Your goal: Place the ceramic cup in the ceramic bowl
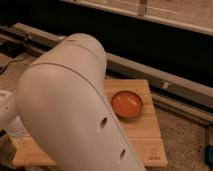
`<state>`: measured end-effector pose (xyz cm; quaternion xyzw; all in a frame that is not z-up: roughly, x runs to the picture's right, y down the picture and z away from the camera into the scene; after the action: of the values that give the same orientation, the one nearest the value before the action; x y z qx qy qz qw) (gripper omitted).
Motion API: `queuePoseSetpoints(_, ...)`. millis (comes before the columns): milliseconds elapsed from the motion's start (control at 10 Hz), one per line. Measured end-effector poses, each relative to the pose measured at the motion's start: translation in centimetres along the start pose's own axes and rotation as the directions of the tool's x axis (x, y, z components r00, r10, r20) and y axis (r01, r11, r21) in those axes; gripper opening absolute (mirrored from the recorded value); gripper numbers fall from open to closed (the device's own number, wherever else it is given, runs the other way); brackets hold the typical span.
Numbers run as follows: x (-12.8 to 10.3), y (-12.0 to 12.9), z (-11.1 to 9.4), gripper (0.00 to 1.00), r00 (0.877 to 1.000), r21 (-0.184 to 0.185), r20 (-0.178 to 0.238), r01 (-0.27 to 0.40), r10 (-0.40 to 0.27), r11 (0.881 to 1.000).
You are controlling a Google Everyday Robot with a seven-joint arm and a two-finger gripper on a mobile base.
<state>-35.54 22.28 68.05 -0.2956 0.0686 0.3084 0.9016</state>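
Observation:
The orange ceramic bowl sits on the right part of a wooden board, fully in view and empty. My large white arm fills the left and middle of the camera view. The gripper is hidden behind the arm, toward the lower left. The white ceramic cup is hidden from view.
The wooden board rests on a speckled floor. A grey metal rail runs diagonally behind the board, below a dark wall. A blue object shows at the right edge.

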Motion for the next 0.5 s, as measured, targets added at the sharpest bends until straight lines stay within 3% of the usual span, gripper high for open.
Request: queuePoseSetpoints(500, -0.8, 0.8, 1.9, 0.8, 0.999, -0.003, -0.001, 0.04, -0.04, 0.999)
